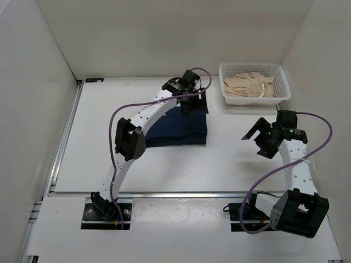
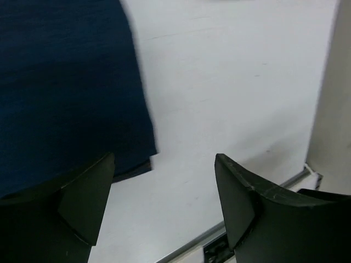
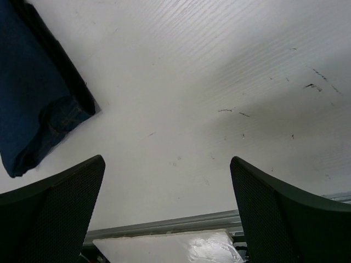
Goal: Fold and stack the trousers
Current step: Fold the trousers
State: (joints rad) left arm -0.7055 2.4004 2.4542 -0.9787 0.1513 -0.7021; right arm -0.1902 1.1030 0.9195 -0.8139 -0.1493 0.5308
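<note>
The trousers (image 1: 178,129) lie folded into a compact dark navy block in the middle of the table; the left arm crosses over their left part. My left gripper (image 1: 193,102) hovers open and empty above their far right corner. In the left wrist view the trousers (image 2: 66,87) fill the upper left, and the open gripper (image 2: 163,203) is over bare table beside their edge. My right gripper (image 1: 255,141) is open and empty, to the right of the trousers and apart from them. In the right wrist view the gripper (image 3: 167,208) is over bare table, and a folded corner of the trousers (image 3: 38,109) shows at upper left.
A white mesh basket (image 1: 279,74) holding beige cloth (image 1: 249,86) stands at the back right. White walls enclose the table on the left, back and right. A metal rail (image 1: 164,193) runs along the near edge, and purple cables loop from both arms.
</note>
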